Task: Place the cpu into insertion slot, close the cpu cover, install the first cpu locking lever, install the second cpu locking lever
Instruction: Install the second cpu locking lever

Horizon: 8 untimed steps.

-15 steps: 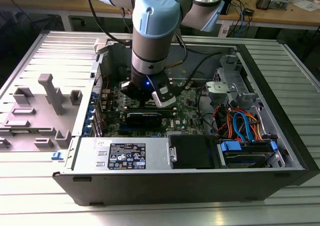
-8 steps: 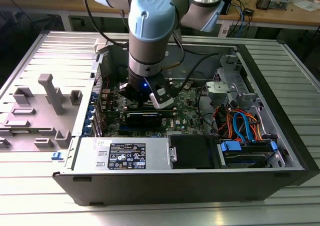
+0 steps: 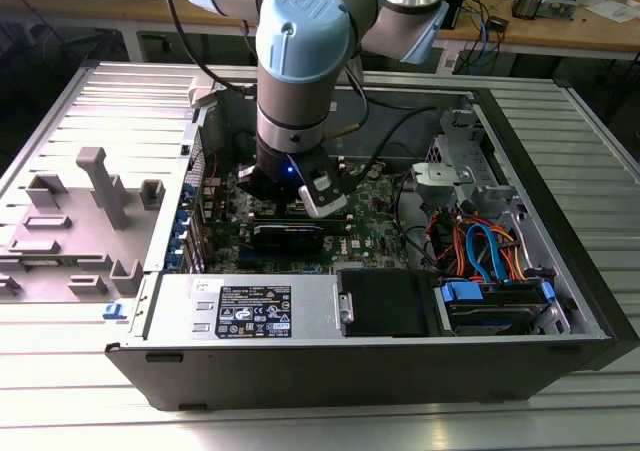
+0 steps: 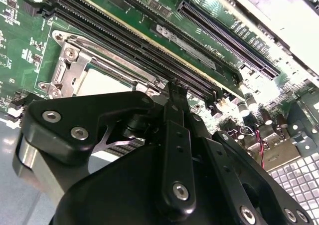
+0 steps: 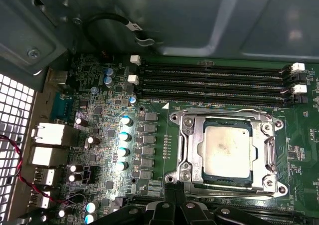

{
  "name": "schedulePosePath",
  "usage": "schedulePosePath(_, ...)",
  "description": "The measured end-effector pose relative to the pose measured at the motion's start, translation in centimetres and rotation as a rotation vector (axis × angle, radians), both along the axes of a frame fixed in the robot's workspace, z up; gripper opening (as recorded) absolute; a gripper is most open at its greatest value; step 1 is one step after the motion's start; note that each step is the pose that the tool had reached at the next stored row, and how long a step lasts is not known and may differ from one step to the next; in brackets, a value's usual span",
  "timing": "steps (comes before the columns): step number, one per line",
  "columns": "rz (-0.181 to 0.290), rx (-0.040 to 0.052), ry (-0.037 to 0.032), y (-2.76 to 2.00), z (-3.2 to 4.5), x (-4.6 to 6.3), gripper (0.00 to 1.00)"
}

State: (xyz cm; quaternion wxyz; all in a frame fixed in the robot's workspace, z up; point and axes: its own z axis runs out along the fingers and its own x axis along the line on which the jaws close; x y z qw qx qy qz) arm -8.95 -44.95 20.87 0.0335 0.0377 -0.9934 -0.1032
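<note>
The cpu [image 5: 227,147], a dull silver-grey square, lies flat in the insertion slot [image 5: 175,121] on the green motherboard. The cpu cover [image 5: 192,152] is down over it, framing the chip through its window. Thin wire levers run along the slot's edges, one by the memory slots [image 5: 224,111]. My gripper [image 5: 172,189] hovers just off the slot's edge beside a bank of memory slots, fingers together with nothing seen between them. In the second wrist view the gripper [image 4: 172,91] points at the board beside the cover [image 4: 67,68] and the cpu [image 4: 99,83].
The arm's wrist [image 3: 295,101] reaches down into an open computer case [image 3: 560,221]. Long black memory slots [image 5: 214,80] flank the slot. Capacitors [image 5: 124,135] and rear ports [image 5: 47,145] stand nearby. A power supply [image 3: 250,306], a drive bay [image 3: 500,301] and cables [image 3: 470,246] fill the case.
</note>
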Motion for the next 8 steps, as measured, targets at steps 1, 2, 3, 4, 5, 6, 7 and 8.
schedulePosePath(1,0.0,-0.0001,0.0001,-0.01,-0.02,-0.01,0.11)
schedulePosePath(2,0.0,0.0001,0.0,-0.01,-0.06,-0.01,0.11)
schedulePosePath(3,0.0,0.0003,0.0,0.0,-0.1,0.0,0.11)
schedulePosePath(4,0.0,0.0009,0.0001,0.0,-0.17,-0.01,0.11)
schedulePosePath(5,0.0,0.0021,0.0001,0.0,-0.19,-0.01,0.11)
schedulePosePath(6,0.0,0.0037,0.0,0.0,-0.24,-0.01,0.11)
schedulePosePath(7,0.0,0.0047,-0.0001,0.0,-0.28,-0.01,0.11)
schedulePosePath(8,0.0,0.0056,0.0001,0.0,-0.32,-0.01,0.11)
